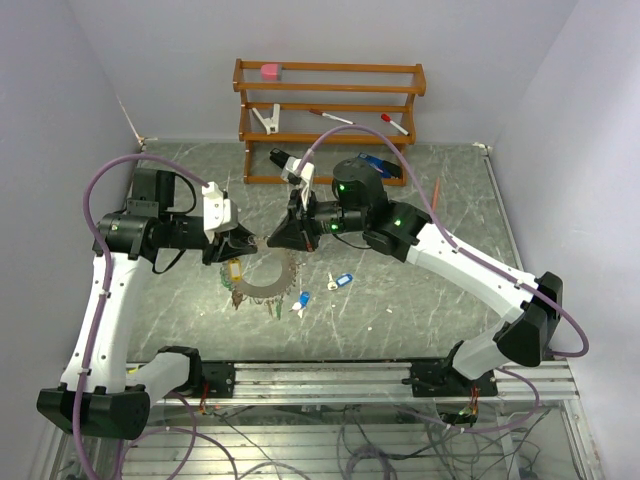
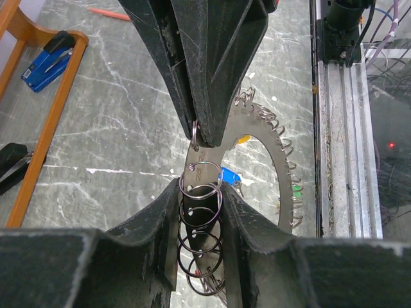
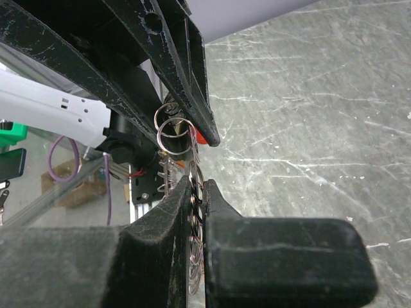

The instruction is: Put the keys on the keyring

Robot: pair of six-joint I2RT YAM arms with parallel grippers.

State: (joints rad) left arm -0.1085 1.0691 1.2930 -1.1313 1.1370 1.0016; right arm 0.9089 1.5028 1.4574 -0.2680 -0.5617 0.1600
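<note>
The keyring (image 1: 262, 283) sat left of centre in the overhead view, above the marbled table (image 1: 430, 300), its upper edge caught between my two arms and its lower arc hanging clear of the surface; my right pincer (image 3: 197, 192) was clamped flat on the thin metal plate of it, fingers tight together with only the sheet between them; my left pincer (image 2: 200, 205), at the bottom of its own wrist view, stood with a finger either side of the row of small split rings (image 2: 204, 176) strung along the rim, the gap narrow, and I could not tell whether the pads were pressing those rings or only flanking them; two blue-tagged keys (image 1: 343, 281) lay loose on the table just right of the ring, and a yellow-tagged key (image 1: 235, 271) lay at its left edge, threaded or not I could not say; I judged the ring a stiff, light, slick thing, thin enough to slip or pivot in a flat pinch, so the broad face of the plate, well in from the ridged rim, was the place to hold it; the split rings looked springy and free to swing, apt to twist away unless squeezed squarely across their width; the keys seemed light and fiddly, best taken by the oblong plastic tag rather than the metal blade, which would leave the hole end clear for a ring.
</note>
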